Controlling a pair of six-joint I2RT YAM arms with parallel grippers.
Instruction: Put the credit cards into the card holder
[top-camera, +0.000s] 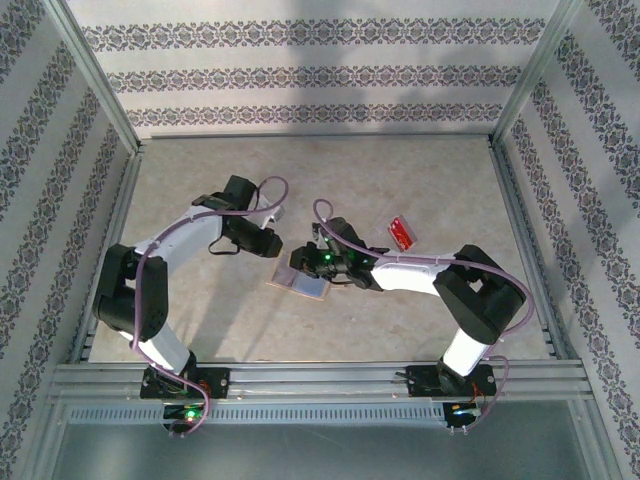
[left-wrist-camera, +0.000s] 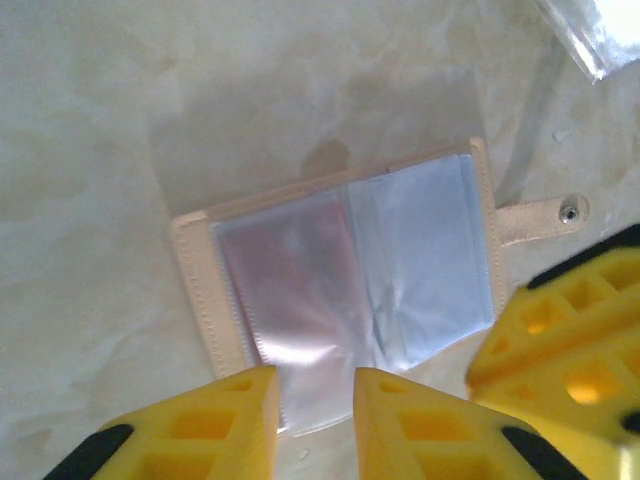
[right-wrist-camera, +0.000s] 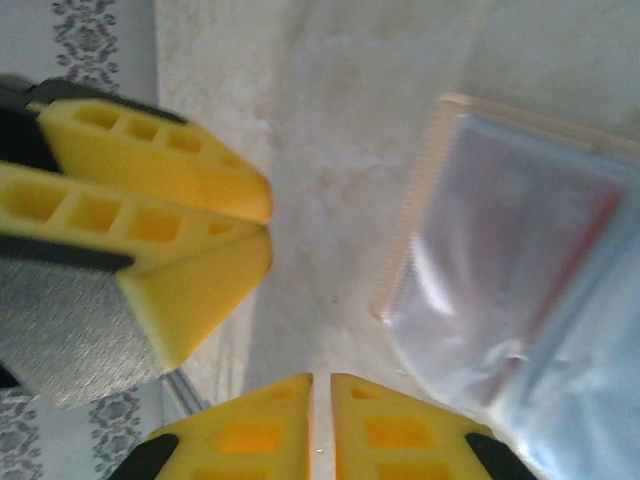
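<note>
Bent inward, with left gripper and right gripper low over the open card holder mid-table. Open a little on the left, pinched shut on the right, holding nothing. From above, red credit card off right; up close, snap tab.

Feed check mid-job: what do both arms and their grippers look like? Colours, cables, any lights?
The left arm and right arm have white link sections between black joints. A lilac cable loops along each, and a green light glows at each base. The left gripper and right gripper have yellow wedge-shaped fingers with moulded square pockets and black backing.
</note>
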